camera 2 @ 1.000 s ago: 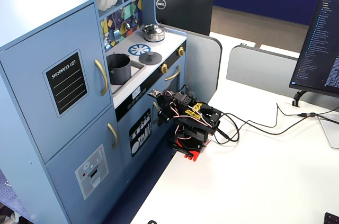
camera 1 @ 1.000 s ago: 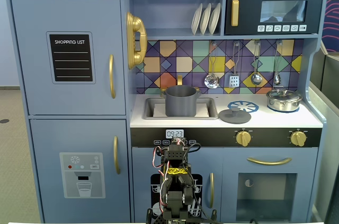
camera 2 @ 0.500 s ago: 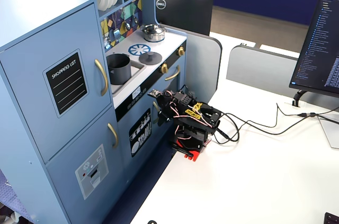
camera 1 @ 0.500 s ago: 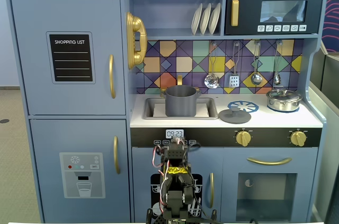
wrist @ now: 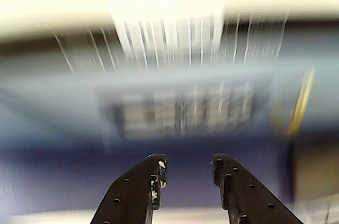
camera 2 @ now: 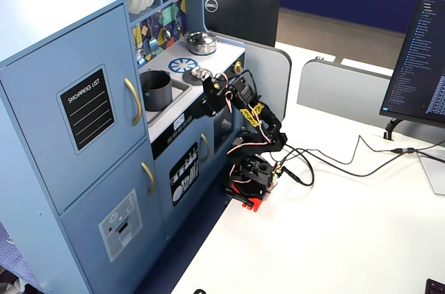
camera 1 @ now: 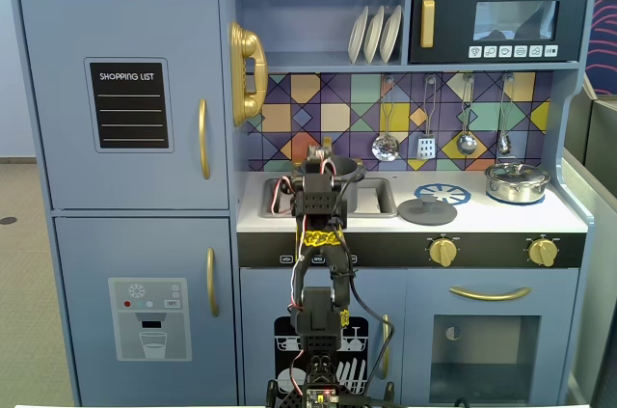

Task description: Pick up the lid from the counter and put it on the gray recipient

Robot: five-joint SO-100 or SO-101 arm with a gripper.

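The flat dark-gray lid (camera 1: 427, 210) lies on the counter between the sink and the burner; it also shows in the side fixed view (camera 2: 199, 72). The matte gray pot (camera 1: 343, 176) stands in the sink, partly behind my arm, and shows clearly from the side (camera 2: 156, 90). My gripper (wrist: 188, 170) is open and empty, with a clear gap between the jaws. It hangs at counter height by the front edge (camera 2: 208, 85), left of the lid in the front view (camera 1: 316, 159). The wrist view is motion-blurred; neither lid nor pot shows there.
A shiny steel pot with its lid (camera 1: 517, 181) sits on the right burner. Utensils (camera 1: 426, 123) hang on the backsplash. The sink basin (camera 1: 381, 198) holds the gray pot. Gold knobs (camera 1: 442, 251) line the front panel. Cables (camera 2: 334, 162) lie on the white table.
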